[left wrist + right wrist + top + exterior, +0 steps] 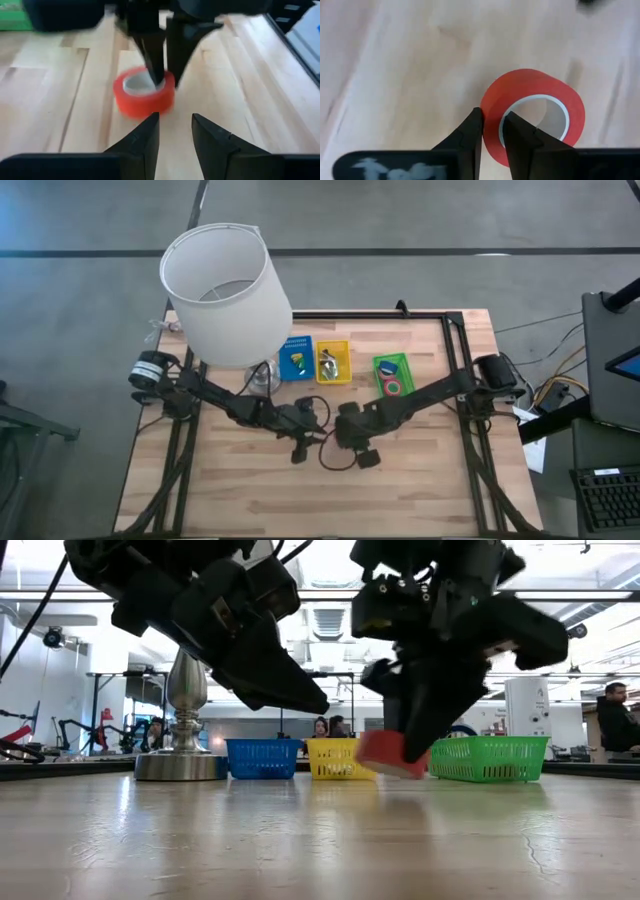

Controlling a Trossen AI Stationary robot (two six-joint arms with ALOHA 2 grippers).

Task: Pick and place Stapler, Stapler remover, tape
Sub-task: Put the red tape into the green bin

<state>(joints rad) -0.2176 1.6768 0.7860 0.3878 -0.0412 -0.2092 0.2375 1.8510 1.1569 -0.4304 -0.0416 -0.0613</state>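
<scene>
1. Behind your tabletop (420, 480) lies an open workshop with people seated far off; none of them is close to the arms.
2. The tabletop is bare wood over its whole near half, so you have plenty of open room toward the near edge and both near corners.
3. A lamp (225, 285) with a big white shade stands at the far left corner and overhangs the blue basket (296, 358), so keep clear of it.
4. Three baskets sit in a row along the far edge: blue, then yellow basket (333, 362), then green basket (394, 374) nearest the right edge. The green one already shows red rings inside.
5. Your right tool (492, 127) is mid-tabletop, pinched narrow on the wall of a roll of tape (532, 112), one finger inside the ring and one outside. The low view shows the roll lifted clear of the wood and tilted.
6. Your left tool (175, 132) hangs just beside it, toward the left edge, fingers narrowly apart and holding nothing.
7. The move turns on this: the green basket lies toward the far right from the held roll, on the right arm's own side, with nothing between. I judge a short carry toward the far edge and over its rim is all that is needed.
8. The grip takes only one wall of the ring, so it may swing or slip.
</scene>
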